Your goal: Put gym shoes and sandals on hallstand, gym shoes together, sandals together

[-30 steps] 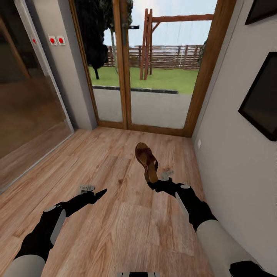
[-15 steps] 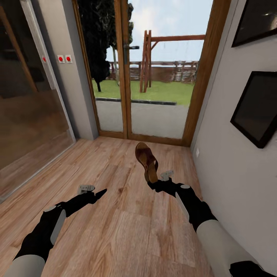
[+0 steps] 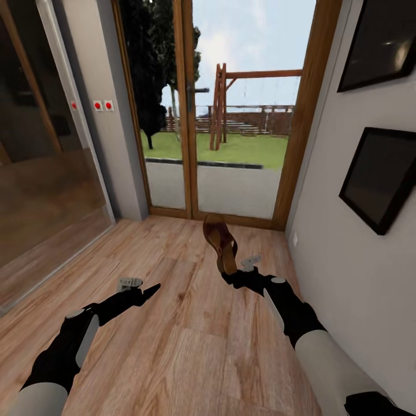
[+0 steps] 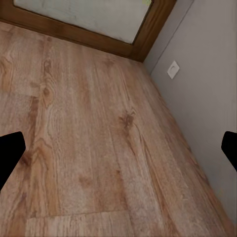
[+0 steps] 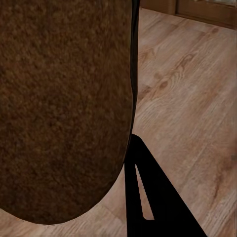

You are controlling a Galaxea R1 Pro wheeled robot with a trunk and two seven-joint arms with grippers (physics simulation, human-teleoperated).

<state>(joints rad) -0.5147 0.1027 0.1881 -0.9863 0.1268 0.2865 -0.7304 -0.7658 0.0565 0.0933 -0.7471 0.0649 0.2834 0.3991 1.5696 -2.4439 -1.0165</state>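
Brown leather filled much of the right wrist view: the sandal (image 5: 64, 108) sat so close that its strap and edges were cut off, and a single dark finger (image 5: 148, 197) lay against its rim. From the head view the right gripper (image 3: 231, 276) was clamped on the sandal's heel end, holding it lifted above the floor (image 3: 190, 335), toe pointing toward the glass door (image 3: 231, 144). The left gripper (image 3: 151, 289) looked like one dark point there, its state hard to read; the left wrist view showed its fingertips (image 4: 10, 153) far apart at the picture's edges, over bare planks beside the wall (image 4: 202, 74) and a small socket (image 4: 173, 69).
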